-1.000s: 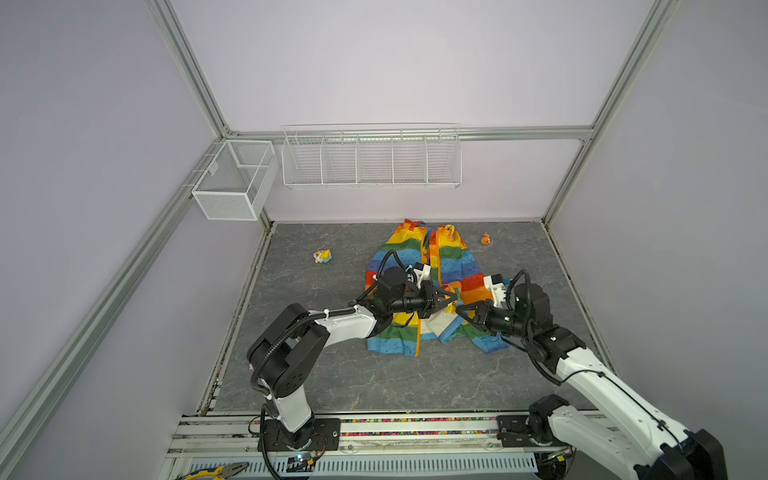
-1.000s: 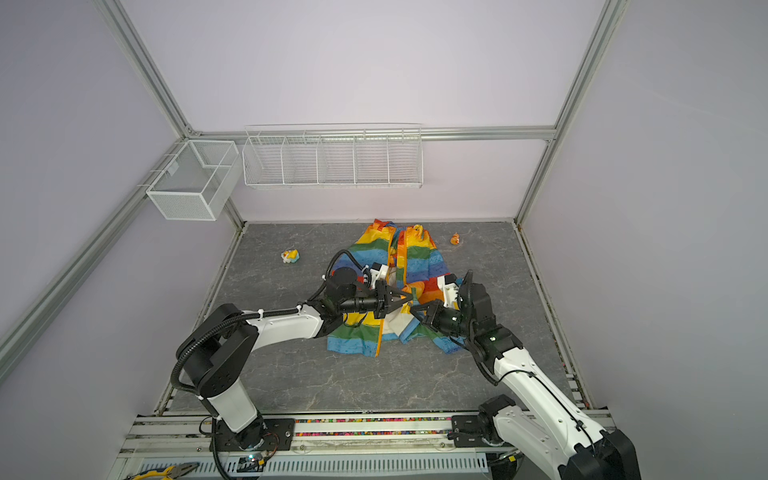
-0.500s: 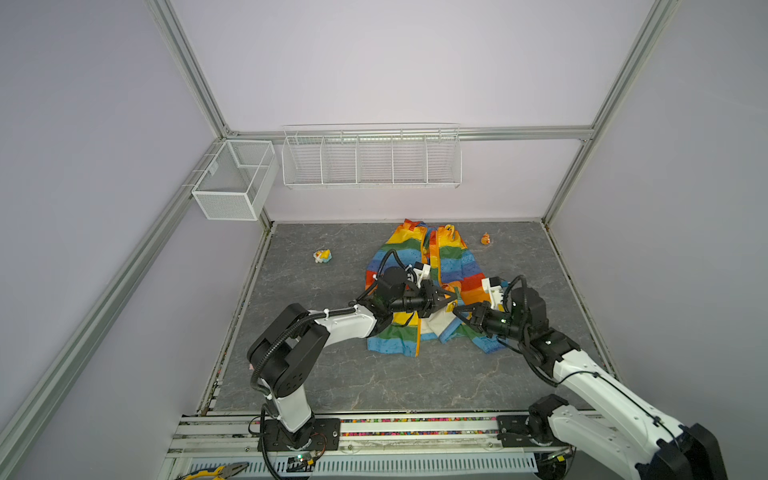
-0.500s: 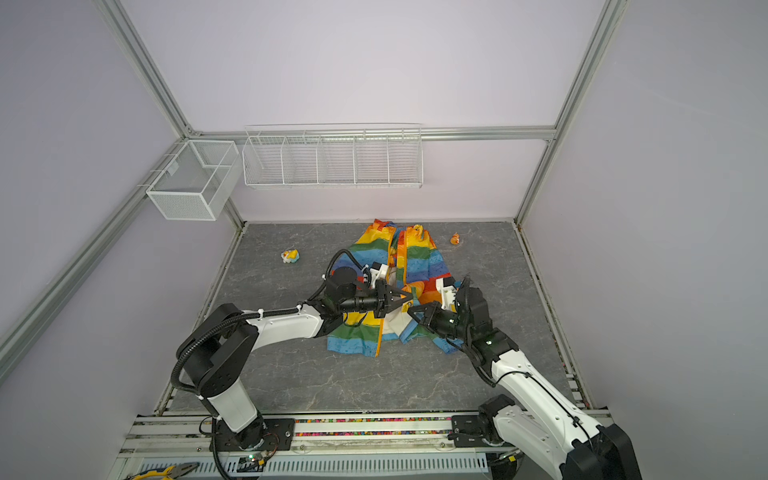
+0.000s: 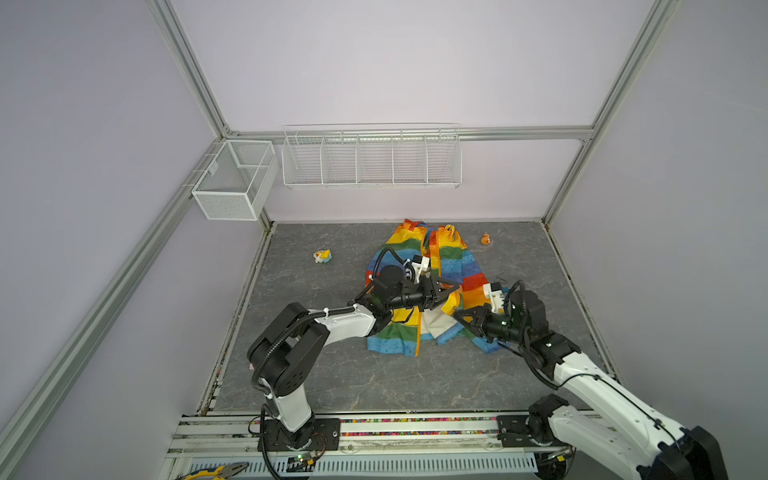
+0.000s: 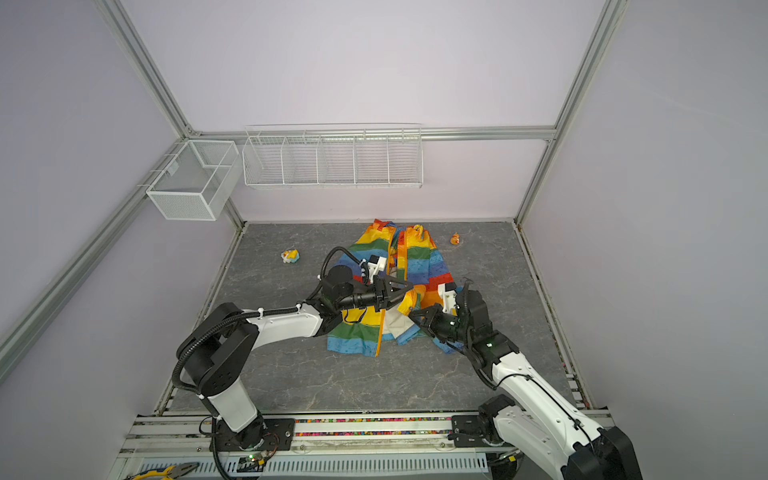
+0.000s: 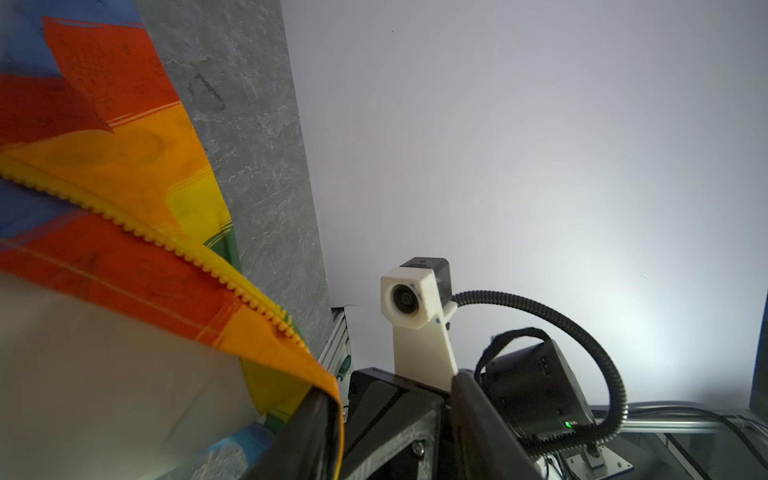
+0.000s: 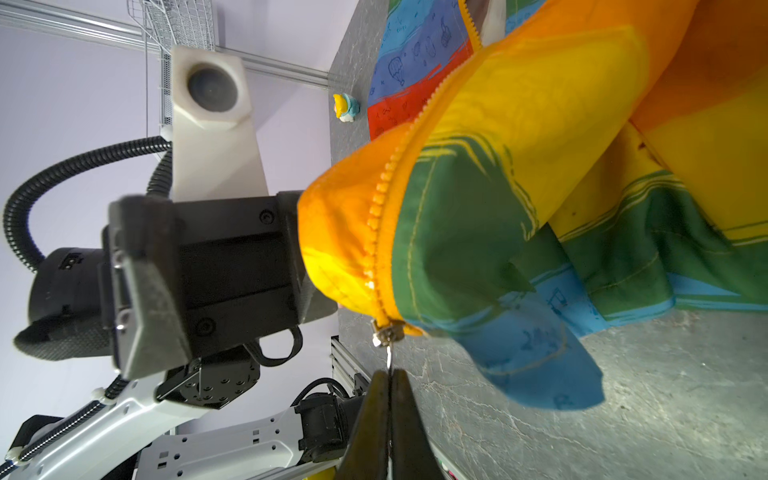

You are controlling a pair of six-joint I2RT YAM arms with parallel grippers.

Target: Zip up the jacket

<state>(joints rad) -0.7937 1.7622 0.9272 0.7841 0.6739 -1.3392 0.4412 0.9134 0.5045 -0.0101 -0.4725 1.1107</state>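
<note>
Right wrist view alone shows right hand (image 8: 389, 376) pinching zipper pull (image 8: 389, 356).

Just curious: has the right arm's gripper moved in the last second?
Yes, slightly: the right gripper, jaws shut on the zipper pull, went left, away from the floor's right edge.

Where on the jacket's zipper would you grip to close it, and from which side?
Pinch the thin metal pull tab dangling from the slider at the zipper's hem end, approaching from beyond the hem, in line with the teeth. It is flat and juts clear of the fabric, so narrow jaws can close on it.
</note>
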